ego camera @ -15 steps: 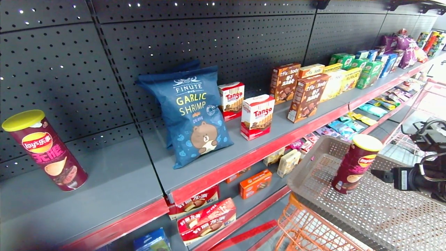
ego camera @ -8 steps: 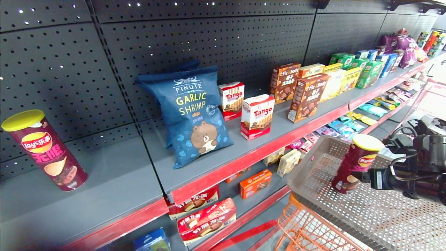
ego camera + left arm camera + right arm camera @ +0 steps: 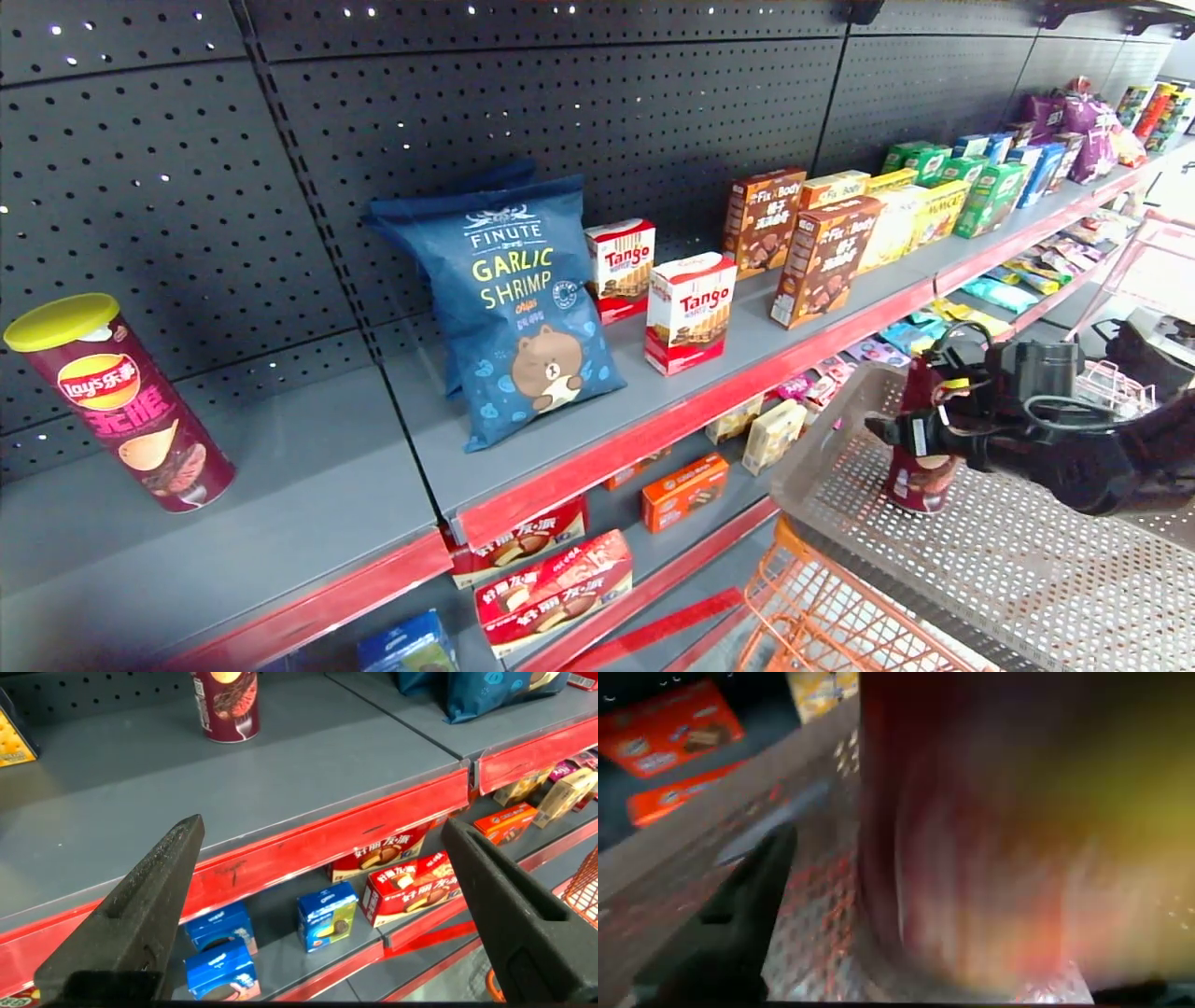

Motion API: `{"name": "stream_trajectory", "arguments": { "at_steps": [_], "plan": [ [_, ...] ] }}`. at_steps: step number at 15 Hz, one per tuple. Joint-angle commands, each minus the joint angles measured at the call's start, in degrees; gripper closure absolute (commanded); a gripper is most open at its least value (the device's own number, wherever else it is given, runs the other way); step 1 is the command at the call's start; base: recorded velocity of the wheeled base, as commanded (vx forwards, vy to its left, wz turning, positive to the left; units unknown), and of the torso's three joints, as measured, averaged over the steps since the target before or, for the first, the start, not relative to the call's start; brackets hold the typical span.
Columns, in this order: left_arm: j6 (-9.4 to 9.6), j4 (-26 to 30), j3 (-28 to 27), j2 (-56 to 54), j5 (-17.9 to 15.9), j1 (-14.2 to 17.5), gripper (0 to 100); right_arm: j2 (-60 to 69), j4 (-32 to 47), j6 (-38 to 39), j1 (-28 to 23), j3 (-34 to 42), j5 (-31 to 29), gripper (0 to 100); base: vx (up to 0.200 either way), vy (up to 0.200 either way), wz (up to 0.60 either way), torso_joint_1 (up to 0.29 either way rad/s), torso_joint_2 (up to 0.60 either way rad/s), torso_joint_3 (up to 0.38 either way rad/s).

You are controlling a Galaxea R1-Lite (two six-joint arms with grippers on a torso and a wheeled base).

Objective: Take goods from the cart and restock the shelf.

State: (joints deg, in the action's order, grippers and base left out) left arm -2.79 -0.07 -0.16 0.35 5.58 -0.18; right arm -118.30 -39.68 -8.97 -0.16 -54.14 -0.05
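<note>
One chip can point(image 3: 920, 481) stands upright on the floor of the grey perforated basket point(image 3: 822, 439) that sits on top of the orange cart point(image 3: 840, 625), close to the basket's corner nearest the shelf point(image 3: 308, 485). Its long axis is vertical. Its upper part and lid are hidden behind the right gripper point(image 3: 920, 425), which meets it from the robot's right, level and side-on, at about the upper half of the body.

The can lies between the jaws, not in front of them. In the right wrist view the can wall looms large beside one dark finger point(image 3: 738, 905), and a strip of basket floor shows between finger and wall. So the jaws appear spread around the can, not yet pressed onto it. Closing would probably pinch it across its width, square to its axis, which suits a straight lift over the basket rim.

Well apart to the robot's left, a matching can point(image 3: 121, 406) stands upright on the bare grey shelf board, with open board between it and the blue snack bag point(image 3: 523, 308). That gap looks the likely place to set this one down.

The left gripper point(image 3: 322, 826) hangs in front of the shelf's red edge with its jaws wide and nothing between them. It is nearer the shelf, but the right arm is the one at the can.
</note>
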Motion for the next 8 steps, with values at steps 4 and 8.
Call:
{"name": "stream_trajectory", "arguments": {
  "at_steps": [4, 8],
  "plan": [
    [-0.02, 0.0, 0.0, 0.1, 0.0, 0.0, 0, -10.6, -6.4, -5.4, 0.0, -7.5, 0.2, 100, 0.000, 0.000, 0.00, 0.000, 0.00, 0.000],
    [-0.02, 0.0, 0.0, 0.1, 0.0, 0.0, 0, -8.1, -9.5, -6.8, -0.3, -8.0, -0.2, 100, 0.000, 0.000, 0.00, 0.000, 0.00, 0.000]
  ]
}}
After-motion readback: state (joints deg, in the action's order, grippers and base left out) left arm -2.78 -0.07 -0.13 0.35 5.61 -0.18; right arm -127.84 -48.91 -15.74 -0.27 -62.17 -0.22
